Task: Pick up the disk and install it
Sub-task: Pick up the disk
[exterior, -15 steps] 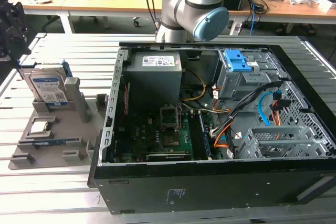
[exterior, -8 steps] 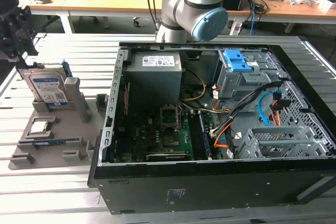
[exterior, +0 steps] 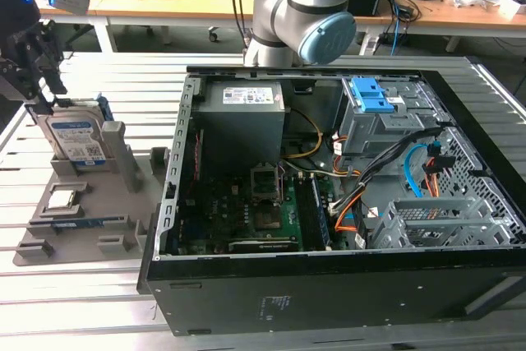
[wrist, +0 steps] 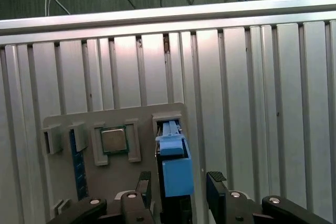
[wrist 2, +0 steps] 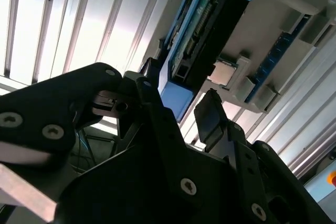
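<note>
The disk (exterior: 78, 139), a silver drive with a white-and-blue label in a blue bracket, stands on edge in a slot of the grey holder plate (exterior: 90, 195) at the exterior view's left. My gripper (exterior: 45, 92) hangs just above its top edge. In both wrist views the two black fingers straddle the disk's blue bracket end (wrist: 176, 169) (wrist 2: 205, 30). A gap shows on each side, so the gripper (wrist: 178, 184) (wrist 2: 181, 106) is open and not clamped.
A small square chip (exterior: 62, 199) (wrist: 114, 140) lies on the holder beside the disk. The open computer case (exterior: 173, 203) fills the exterior view's right, with a grey drive bay topped by a blue latch (exterior: 374, 100). The arm's base (exterior: 300, 14) stands behind the case.
</note>
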Action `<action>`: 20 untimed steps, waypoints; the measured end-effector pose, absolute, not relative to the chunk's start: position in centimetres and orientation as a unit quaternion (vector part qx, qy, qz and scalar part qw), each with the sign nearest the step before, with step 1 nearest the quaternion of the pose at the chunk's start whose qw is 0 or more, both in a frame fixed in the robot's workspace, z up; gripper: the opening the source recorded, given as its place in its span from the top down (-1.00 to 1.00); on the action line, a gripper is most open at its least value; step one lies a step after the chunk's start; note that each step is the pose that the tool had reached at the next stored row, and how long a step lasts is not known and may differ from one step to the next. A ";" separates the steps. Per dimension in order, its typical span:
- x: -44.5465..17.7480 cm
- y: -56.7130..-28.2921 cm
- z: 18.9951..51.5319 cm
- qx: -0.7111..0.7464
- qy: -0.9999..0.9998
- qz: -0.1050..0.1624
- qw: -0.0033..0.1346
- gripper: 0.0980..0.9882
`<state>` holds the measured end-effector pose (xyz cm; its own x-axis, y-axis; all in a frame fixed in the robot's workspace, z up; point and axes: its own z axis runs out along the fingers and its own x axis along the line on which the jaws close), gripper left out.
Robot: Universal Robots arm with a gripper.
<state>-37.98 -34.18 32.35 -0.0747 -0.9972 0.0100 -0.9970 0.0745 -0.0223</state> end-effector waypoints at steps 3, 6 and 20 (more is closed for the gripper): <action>-37.9 -34.2 31.8 -0.681 0.732 -0.014 0.001 0.00; -37.7 -34.2 31.2 -0.681 0.732 -0.015 0.000 0.00; -36.9 -34.2 29.0 -0.682 0.731 -0.019 -0.003 0.00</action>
<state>-36.87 -34.17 28.99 -0.0700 -0.9971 0.0303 -0.9973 0.0693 -0.0227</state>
